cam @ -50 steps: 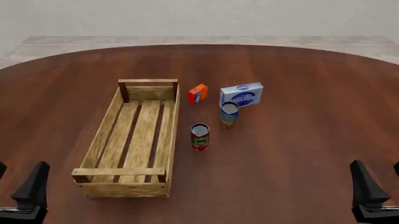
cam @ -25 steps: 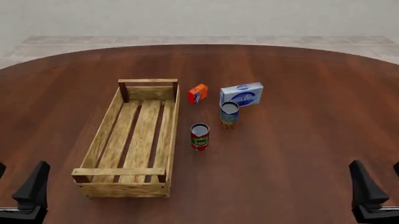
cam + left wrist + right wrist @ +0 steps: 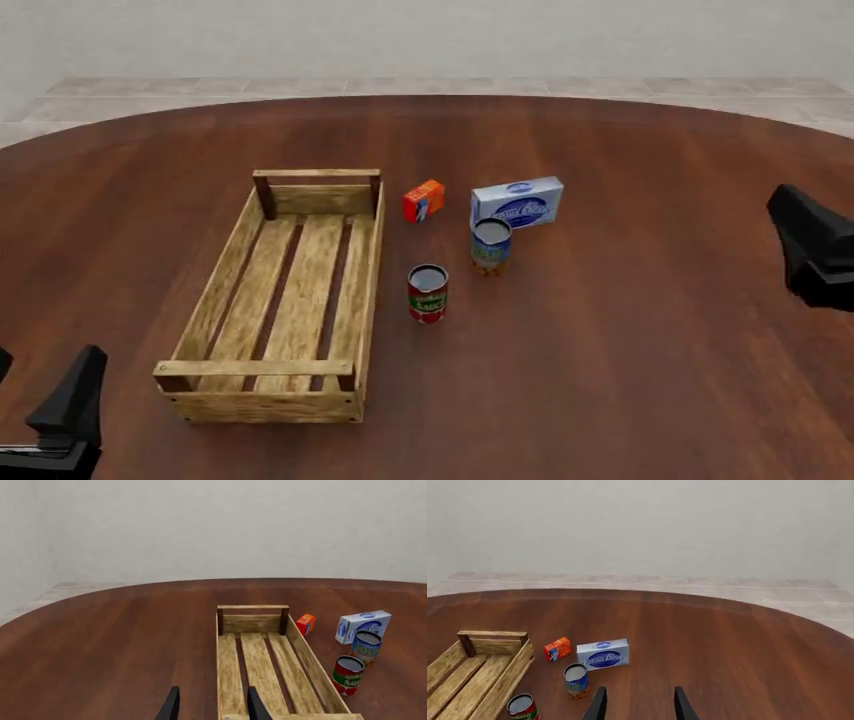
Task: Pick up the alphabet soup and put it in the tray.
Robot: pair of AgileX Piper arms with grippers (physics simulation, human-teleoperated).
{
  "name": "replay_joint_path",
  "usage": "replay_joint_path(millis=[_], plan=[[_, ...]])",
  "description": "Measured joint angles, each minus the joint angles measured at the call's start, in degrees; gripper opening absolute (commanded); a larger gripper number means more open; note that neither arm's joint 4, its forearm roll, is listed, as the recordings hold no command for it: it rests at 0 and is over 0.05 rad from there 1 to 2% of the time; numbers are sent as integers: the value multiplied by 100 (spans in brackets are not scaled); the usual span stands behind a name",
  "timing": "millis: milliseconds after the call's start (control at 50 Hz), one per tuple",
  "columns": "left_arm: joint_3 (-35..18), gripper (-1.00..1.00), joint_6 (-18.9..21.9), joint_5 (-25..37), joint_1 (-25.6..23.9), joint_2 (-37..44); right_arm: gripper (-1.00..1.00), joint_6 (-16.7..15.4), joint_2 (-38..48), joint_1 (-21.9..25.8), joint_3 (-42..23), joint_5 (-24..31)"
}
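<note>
The alphabet soup (image 3: pixel 490 246), a small blue-labelled can with an orange lower band, stands upright on the table, right of the tray (image 3: pixel 300 292). The tray is a long light wooden crate with nothing in it. My right gripper (image 3: pixel 811 250) hovers at the table's right side, far from the can and open, as the right wrist view shows (image 3: pixel 639 706). That view has the alphabet soup (image 3: pixel 576 681) ahead and the tray (image 3: pixel 494 677) off to one side. My left gripper (image 3: pixel 40 398) stays open near the front left corner. From its wrist view the left gripper (image 3: pixel 212 707) faces the tray (image 3: pixel 257 670), with the alphabet soup (image 3: pixel 365 647) beyond.
A red-and-green can (image 3: pixel 427 293) stands between the soup and the tray. Behind them lie a small orange box (image 3: pixel 423 200) and a white-and-blue box (image 3: pixel 517 203), the latter just behind the soup. The round dark wooden table (image 3: pixel 641 360) extends to the right.
My right gripper has left the front right corner and moved up and forward along the right side. The left gripper and all objects are where they were.
</note>
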Motion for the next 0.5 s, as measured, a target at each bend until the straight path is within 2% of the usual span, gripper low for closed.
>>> replay_joint_path(millis=[160, 360, 500], plan=[[0, 100, 0, 0, 0, 0, 100, -370, 1135, 270, -1369, 488], [0, 100, 0, 0, 0, 0, 100, -630, 2571, 821, -2985, 1103], [0, 100, 0, 0, 0, 0, 100, -583, 3485, 1112, -3929, 1501]])
